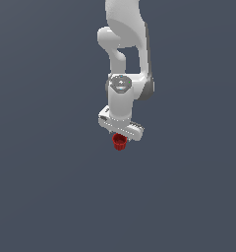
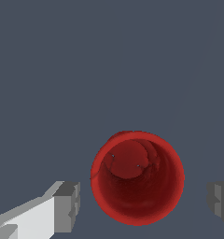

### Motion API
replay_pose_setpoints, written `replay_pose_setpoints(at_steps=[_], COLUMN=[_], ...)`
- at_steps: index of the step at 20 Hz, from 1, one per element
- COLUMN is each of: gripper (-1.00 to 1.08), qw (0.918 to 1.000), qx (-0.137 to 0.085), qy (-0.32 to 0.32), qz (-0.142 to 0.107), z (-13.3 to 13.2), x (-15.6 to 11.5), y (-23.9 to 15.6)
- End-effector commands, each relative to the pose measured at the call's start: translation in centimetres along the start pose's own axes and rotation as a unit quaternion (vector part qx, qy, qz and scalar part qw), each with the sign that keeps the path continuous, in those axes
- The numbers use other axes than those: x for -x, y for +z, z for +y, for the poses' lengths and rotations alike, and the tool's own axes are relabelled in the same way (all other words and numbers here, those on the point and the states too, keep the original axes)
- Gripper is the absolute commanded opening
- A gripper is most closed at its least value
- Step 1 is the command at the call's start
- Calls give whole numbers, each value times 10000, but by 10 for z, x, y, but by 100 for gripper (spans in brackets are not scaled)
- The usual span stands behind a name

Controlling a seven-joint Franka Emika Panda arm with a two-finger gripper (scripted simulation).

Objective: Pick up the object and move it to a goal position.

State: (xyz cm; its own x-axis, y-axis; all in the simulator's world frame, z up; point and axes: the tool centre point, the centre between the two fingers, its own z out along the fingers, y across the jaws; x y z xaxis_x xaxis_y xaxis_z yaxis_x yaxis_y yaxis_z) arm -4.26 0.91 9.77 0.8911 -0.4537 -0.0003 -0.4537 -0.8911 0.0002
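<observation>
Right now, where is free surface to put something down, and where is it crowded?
The grey surface is bare on every side of the red cup in the exterior view. The only crowded spot is at the cup itself: the gripper is open with a finger on each side, a small gap between.

Flat, even simulator light; soft, shadowless renders.

A simulated test scene, not a real room: plain slate-grey backdrop in both views, without walls, furniture or visible edges. Flat, smooth rendered shading on the white robot arm (image 1: 126, 44) and on the red cup-shaped object (image 1: 119, 142), with no clutter of any kind.
</observation>
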Motion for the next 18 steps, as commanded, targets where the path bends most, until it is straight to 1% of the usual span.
replay_pose_setpoints(at_steps=[1, 5, 13, 18], gripper=[100, 100, 100, 100], qw=[10000, 10000, 10000, 10000], qx=[-1, -1, 0, -1], qy=[1, 6, 22, 25], qz=[1, 1, 2, 2], z=[0, 0, 1, 0], x=[0, 0, 1, 1], y=[0, 8, 44, 50])
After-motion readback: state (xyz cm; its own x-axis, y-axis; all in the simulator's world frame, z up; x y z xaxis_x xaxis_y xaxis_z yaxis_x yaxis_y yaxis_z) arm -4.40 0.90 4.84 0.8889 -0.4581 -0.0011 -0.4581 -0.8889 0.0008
